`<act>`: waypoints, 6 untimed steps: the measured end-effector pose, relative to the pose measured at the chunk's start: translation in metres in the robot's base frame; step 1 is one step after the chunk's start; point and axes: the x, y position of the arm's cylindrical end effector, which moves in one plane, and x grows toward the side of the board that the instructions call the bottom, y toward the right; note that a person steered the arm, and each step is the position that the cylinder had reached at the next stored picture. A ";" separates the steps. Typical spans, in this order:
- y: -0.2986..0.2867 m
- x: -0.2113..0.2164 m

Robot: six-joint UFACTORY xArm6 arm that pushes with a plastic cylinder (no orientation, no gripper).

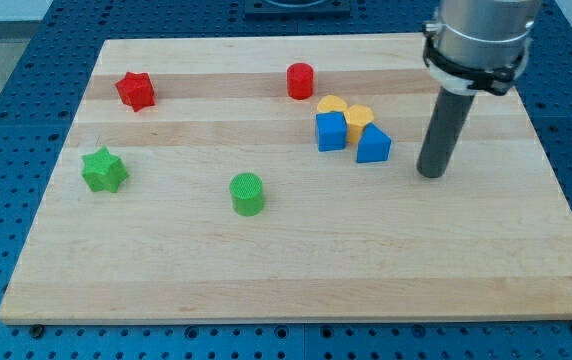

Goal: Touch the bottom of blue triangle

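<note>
The blue triangle (373, 145) lies on the wooden board (296, 250) right of centre, close to a blue cube (331, 131) on its left and touching a yellow block (358, 116) above it. My tip (431, 172) rests on the board to the right of the blue triangle and slightly lower, a short gap away, not touching it.
A second yellow block (332, 104) sits above the blue cube. A red cylinder (300, 81) is near the top middle, a red star (136, 90) at the top left, a green star (104, 169) at the left, a green cylinder (248, 193) below centre.
</note>
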 end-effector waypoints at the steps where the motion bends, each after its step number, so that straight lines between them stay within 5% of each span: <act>1: -0.032 0.000; 4: -0.071 -0.032; 6: -0.063 -0.003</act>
